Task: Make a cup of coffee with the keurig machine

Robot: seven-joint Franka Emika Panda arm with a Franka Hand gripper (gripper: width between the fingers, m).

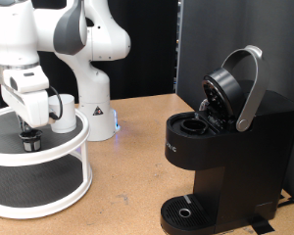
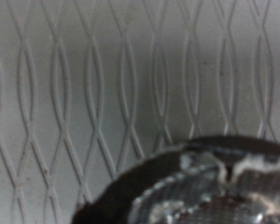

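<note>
A: What is sitting closest to the tool [image 1: 29,134]?

B: A small dark pod [image 1: 30,141] is lying right under its tips, on the top tier of a white round rack [image 1: 49,164]. In the wrist view the pod [image 2: 201,187] is filling the lower corner, its foil rim showing, with the rack's grey patterned mat [image 2: 103,84] spreading behind it.

A: Is the tool gripping the pod?

B: I cannot tell. The fingers are reaching down to it, but neither picture is showing whether they are closed on it or not.

A: What is standing behind the tool?

B: The white arm [image 1: 59,39] is rising above it, with its base resting on the wooden surface [image 1: 137,166] just beside the rack.

A: And the coffee machine?

B: The black coffee machine [image 1: 225,157] is standing well apart from the tool, off toward the exterior view's right. Its lid [image 1: 230,88] is standing tilted open, with the pod chamber showing uncovered below it. The round drip tray [image 1: 186,211] at its foot is carrying nothing.

A: Is the cup showing anywhere?

B: Yes, it is showing in the exterior view, on the rack's top tier just behind the tool.
</note>
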